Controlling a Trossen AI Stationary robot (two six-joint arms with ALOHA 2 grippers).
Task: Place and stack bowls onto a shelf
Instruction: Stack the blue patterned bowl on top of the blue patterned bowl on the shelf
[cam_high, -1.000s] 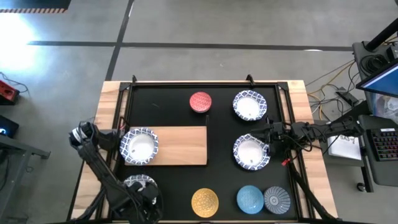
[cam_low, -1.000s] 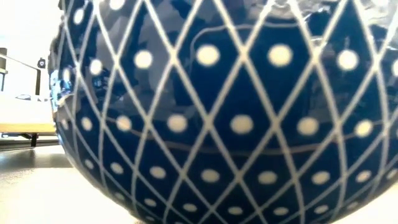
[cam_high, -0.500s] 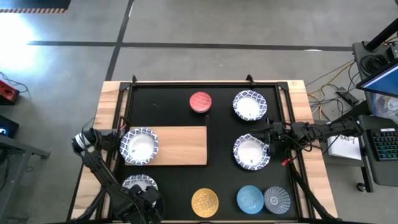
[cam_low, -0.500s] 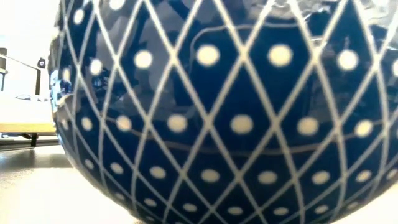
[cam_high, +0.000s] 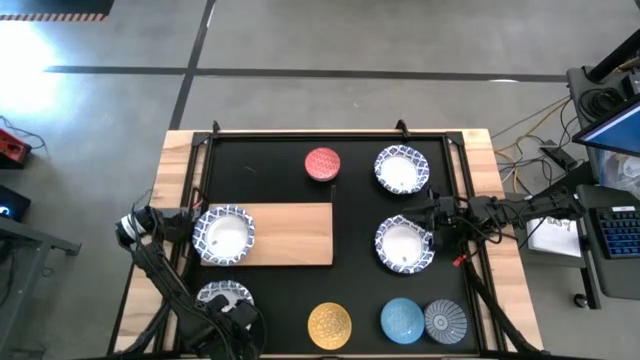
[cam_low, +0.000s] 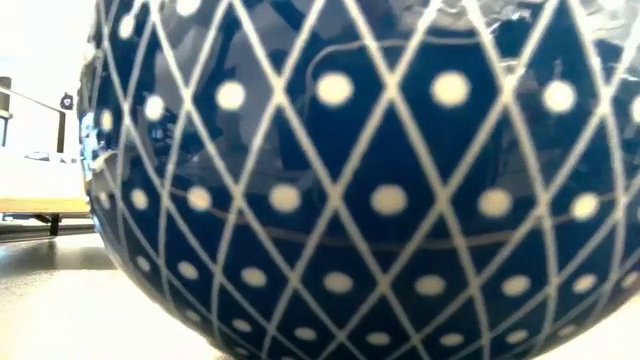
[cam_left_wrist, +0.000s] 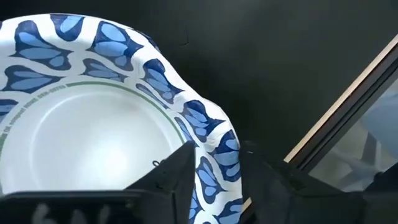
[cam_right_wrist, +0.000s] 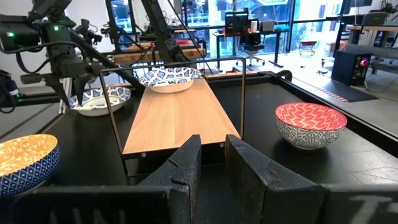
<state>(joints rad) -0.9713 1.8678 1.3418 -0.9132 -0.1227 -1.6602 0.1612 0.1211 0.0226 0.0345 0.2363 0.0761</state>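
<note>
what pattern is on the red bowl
White zigzag lines on red, clearest in the right wrist view.

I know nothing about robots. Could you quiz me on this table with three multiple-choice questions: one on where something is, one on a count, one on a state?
1. Where is the red bowl?
A. on the wooden shelf
B. on the black table, off the shelf
C. inside the yellow bowl

2. How many bowls are on the shelf?
A. none
B. one
C. three

3. How does the bowl on the shelf sit?
A. upside down
B. upright with a small bowl inside
C. upright and empty

Answers:
1 B: the red bowl stands on the black table, apart from the shelf.
2 B: only one large white bowl is on it, at one end.
3 C: its white inside faces up with nothing in it.

The left gripper is at a second large bowl; the right gripper waits beside a third large bowl.
</note>
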